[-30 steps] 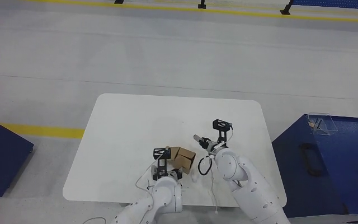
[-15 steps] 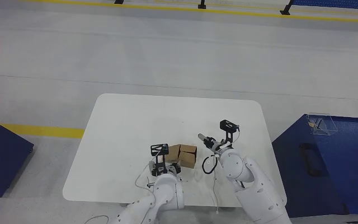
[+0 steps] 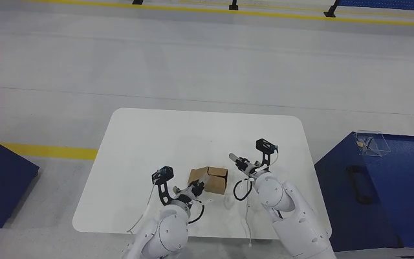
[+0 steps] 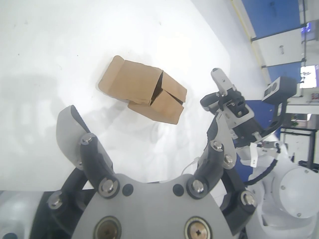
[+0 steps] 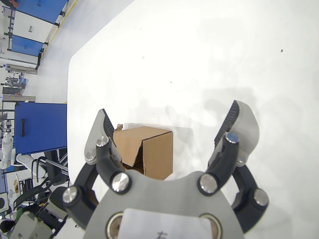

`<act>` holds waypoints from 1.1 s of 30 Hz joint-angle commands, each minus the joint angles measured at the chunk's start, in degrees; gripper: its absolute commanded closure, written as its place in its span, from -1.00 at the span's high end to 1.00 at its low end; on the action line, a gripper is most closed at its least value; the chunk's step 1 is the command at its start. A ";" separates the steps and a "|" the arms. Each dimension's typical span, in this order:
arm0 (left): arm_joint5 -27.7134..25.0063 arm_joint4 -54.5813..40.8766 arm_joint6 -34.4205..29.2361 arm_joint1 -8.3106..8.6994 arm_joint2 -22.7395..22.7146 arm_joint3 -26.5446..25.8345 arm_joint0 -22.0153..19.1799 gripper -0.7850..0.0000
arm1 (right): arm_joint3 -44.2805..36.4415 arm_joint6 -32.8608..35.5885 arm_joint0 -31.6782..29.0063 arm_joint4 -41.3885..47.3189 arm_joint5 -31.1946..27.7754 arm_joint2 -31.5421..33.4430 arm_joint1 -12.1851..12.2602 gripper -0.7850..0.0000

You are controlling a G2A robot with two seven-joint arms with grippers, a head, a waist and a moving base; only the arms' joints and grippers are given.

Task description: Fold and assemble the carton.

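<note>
We see the cardboard carton [image 3: 208, 180], flaps ajar, lying near the white table's [image 3: 149, 142] front edge between the left gripper [image 4: 142, 135] and the right gripper [image 5: 172, 115] (both spread wide, holding nothing). Blue cabinets [image 3: 362, 194] flank the table on the grey floor [image 3: 194, 58].

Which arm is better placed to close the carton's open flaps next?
Probably the left. The left gripper is open with the carton close before its fingers. The right gripper, also open, has the carton off to one side.
</note>
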 commanded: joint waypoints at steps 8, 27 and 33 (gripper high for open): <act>-3.13 -0.87 -1.70 -0.01 0.08 1.34 0.67 1.00 | -2.01 -1.38 -2.11 1.24 -2.88 1.69 0.21 1.00; -46.77 -29.12 17.42 -3.50 -0.56 29.67 -1.07 1.00 | -0.21 12.18 -1.29 -11.18 -1.25 1.25 1.38 1.00; -45.48 -30.22 16.64 -4.37 1.33 33.84 -3.33 1.00 | -0.60 12.64 -1.12 -11.78 -1.22 1.55 1.37 1.00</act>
